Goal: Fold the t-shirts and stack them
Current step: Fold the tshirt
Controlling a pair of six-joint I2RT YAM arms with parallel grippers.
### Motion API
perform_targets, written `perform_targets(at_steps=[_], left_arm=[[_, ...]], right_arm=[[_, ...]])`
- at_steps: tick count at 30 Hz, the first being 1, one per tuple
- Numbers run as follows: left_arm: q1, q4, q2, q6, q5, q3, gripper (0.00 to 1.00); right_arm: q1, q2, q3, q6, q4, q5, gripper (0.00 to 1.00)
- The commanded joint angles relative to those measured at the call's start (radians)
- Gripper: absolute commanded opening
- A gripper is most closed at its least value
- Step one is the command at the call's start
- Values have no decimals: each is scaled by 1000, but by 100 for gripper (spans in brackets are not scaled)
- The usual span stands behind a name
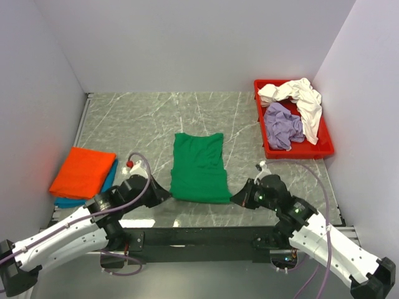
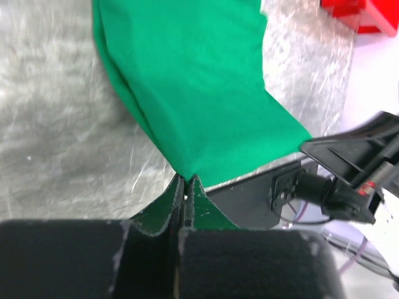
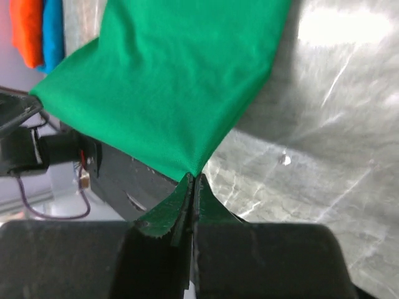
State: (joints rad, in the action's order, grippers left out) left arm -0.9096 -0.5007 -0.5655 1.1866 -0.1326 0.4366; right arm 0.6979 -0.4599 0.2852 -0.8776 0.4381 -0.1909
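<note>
The bright green t-shirt (image 1: 199, 167) lies folded lengthwise in the middle of the table. My left gripper (image 1: 165, 194) is shut on its near left corner (image 2: 187, 168). My right gripper (image 1: 235, 197) is shut on its near right corner (image 3: 190, 165). Both corners are pulled taut at the near edge. A folded orange t-shirt (image 1: 83, 171) lies on a folded teal one (image 1: 109, 179) at the left. A cream-white t-shirt (image 1: 299, 99) and a lavender one (image 1: 283, 124) lie crumpled in the red tray (image 1: 298, 151).
The red tray stands at the back right against the right wall. White walls close in the left, back and right sides. A black rail (image 1: 199, 237) runs along the table's near edge between the arm bases.
</note>
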Motion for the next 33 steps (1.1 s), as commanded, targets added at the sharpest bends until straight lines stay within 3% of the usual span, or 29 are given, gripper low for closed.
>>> perform_targets(at_steps=[1, 7, 13, 16, 33], left_arm=[[-2, -35, -89, -64, -105, 134, 0], [67, -16, -276, -168, -116, 316, 0], [334, 103, -416, -277, 89, 396, 0], [402, 154, -537, -311, 146, 468, 0], [606, 235, -1311, -389, 332, 997, 1]], right_arm=[[3, -104, 182, 98, 77, 146, 0], [-60, -339, 414, 213, 51, 189, 0], [-204, -583, 561, 273, -39, 70, 0], [-268, -701, 635, 284, -71, 27, 0], [-481, -1448, 1213, 325, -47, -151, 0]])
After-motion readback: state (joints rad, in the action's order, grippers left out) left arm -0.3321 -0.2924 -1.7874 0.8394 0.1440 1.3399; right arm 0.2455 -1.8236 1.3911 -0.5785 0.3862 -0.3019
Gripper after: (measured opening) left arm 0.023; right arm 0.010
